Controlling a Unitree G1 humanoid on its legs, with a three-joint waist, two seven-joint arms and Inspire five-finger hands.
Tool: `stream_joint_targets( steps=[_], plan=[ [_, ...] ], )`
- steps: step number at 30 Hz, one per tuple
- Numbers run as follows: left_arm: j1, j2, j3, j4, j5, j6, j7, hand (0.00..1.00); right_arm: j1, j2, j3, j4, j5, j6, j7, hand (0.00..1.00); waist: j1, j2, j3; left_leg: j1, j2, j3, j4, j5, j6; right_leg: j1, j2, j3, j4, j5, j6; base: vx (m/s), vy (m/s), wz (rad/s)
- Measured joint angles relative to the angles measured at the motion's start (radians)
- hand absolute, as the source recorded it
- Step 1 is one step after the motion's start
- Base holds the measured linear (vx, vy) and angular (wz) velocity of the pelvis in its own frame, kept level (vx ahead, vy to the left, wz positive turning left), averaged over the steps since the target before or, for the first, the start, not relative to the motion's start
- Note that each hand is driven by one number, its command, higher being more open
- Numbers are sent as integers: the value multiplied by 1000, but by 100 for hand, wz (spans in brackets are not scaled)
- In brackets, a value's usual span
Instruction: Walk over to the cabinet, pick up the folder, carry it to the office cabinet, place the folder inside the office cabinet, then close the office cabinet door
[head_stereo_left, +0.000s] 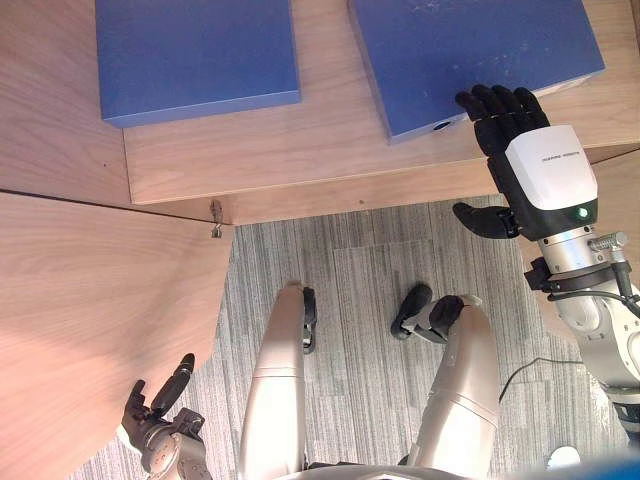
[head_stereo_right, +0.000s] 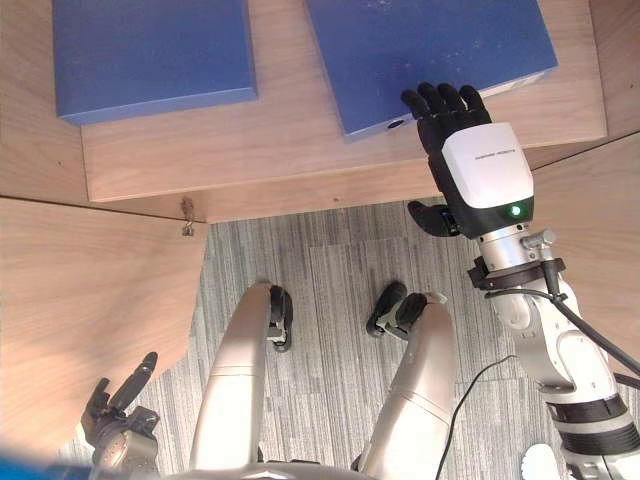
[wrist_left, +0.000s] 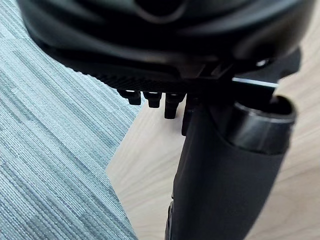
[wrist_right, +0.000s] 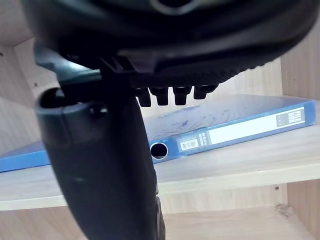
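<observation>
Folder at one o'clock, flat on shelf, already placed; right hand released, fingers straight over its near edge. Left hand slack at seven. Door-closing left.

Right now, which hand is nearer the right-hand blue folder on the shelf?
Right. The right hand has its fingers at the folder's near edge; the left hand hangs low beside the wooden panel, far off.
</observation>
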Motion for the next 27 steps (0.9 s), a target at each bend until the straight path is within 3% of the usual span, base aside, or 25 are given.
stream_joint_targets(
  steps=[17, 21, 27],
  plan=[
    [13, 1, -6, -44, 2, 3, -35, 100, 10, -27, 10, 73, 1, -8, 44, 100, 14, 9, 5, -29, 1, -8, 19, 0, -3, -18, -10, -7, 24, -14, -3, -27, -1, 2],
    [41, 6, -41, -58, 3, 3, -35, 100, -104, -10, 149, 122, 9, -1, 73, 100, 11, 12, 7, -31, 5, -11, 20, 0, -5, -18, -8, -11, 25, -16, -1, -40, -6, -1],
    [43, 11, -81, -84, 5, 3, -36, 100, -349, 97, 326, 204, 63, 27, 87, 100, 18, 24, 33, -34, 4, -18, 20, 5, -14, -17, -8, -17, 26, -14, -6, -21, -5, 1]
  ],
)
